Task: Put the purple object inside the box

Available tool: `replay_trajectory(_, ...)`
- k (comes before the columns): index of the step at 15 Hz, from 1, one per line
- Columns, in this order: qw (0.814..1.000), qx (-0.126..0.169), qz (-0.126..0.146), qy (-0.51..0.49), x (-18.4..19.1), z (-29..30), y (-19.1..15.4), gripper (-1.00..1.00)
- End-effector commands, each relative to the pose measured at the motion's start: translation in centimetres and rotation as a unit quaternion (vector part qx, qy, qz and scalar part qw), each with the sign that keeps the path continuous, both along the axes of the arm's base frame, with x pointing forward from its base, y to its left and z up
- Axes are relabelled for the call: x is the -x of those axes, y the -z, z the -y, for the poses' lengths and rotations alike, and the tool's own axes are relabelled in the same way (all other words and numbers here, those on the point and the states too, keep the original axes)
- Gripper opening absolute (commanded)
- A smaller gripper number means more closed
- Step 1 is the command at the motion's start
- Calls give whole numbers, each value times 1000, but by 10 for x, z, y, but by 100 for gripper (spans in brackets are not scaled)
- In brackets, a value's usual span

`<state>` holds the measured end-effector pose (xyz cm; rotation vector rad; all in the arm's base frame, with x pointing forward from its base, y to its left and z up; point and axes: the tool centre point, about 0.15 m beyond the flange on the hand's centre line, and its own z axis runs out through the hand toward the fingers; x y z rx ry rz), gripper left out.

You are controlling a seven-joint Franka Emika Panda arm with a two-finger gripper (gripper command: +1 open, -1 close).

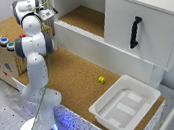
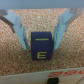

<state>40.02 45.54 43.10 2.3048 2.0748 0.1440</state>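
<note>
A: In the exterior view, where did everything sit relative to the white box [image 1: 125, 104]?

B: The box stood on the cork table [image 1: 75, 76] near its edge. A small yellow item [image 1: 102, 80] lay just beside it, toward the exterior view's left. The white arm [image 1: 33, 45] rose well apart from the box, and its claw [image 1: 45, 14] hung high near the far corner. I could not make out any purple object there. Behind the box stood a white cabinet [image 1: 138, 27] with a black handle [image 1: 135, 31].

A: And the wrist view?

B: The claw [image 2: 41, 31] was spread wide, its pale blue fingers [image 2: 16, 27] on either side of a dark purple block [image 2: 41, 46] with a yellow letter E. The block was up between the fingers, well above the cork. The box did not show there
</note>
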Motion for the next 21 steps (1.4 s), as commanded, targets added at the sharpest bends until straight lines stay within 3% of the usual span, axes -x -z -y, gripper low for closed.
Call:
replay_trajectory(1,995,94,-20,32,-1,-23,-6,-100)
replay_trajectory(4,995,86,-13,47,6,-14,-11,-100)
replay_trajectory(8,995,10,-4,95,11,25,-31,-100)
replay_trajectory(11,992,1,4,125,12,51,-35,-100)
replay_trajectory(15,985,-37,2,168,14,97,-33,-100)
replay_trajectory(21,974,-56,9,218,24,179,-25,-100)
